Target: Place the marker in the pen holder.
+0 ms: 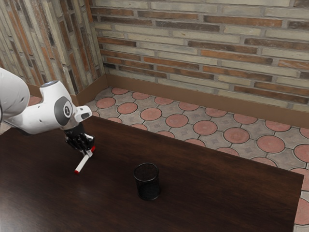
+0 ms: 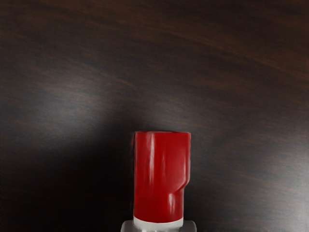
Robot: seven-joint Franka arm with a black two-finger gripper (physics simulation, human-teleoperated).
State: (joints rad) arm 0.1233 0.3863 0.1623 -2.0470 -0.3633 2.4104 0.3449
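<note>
1. The black two-finger gripper point(image 1: 88, 151) is closed down to the width of a slim white-barrelled marker with red ends point(image 1: 83, 163), gripping it from both sides. In the wrist view its grey fingertips point(image 2: 128, 226) flank the marker just behind the glossy red cap point(image 2: 159, 176).
2. The marker slants, its capped end far and right, its other end near and left in the exterior view. I cannot tell whether it touches the table.
3. The round black mesh pen holder point(image 1: 147, 182) stands upright, well apart from the marker, to the exterior view's right and nearer. Its inside is too dark to read; the marker is outside it.
4. Dark brown wooden tabletop point(image 1: 207, 193) runs between marker and holder.
5. Beyond lie a pink-and-grey tiled floor point(image 1: 205, 127) and a multicoloured brick wall point(image 1: 207, 43).
</note>
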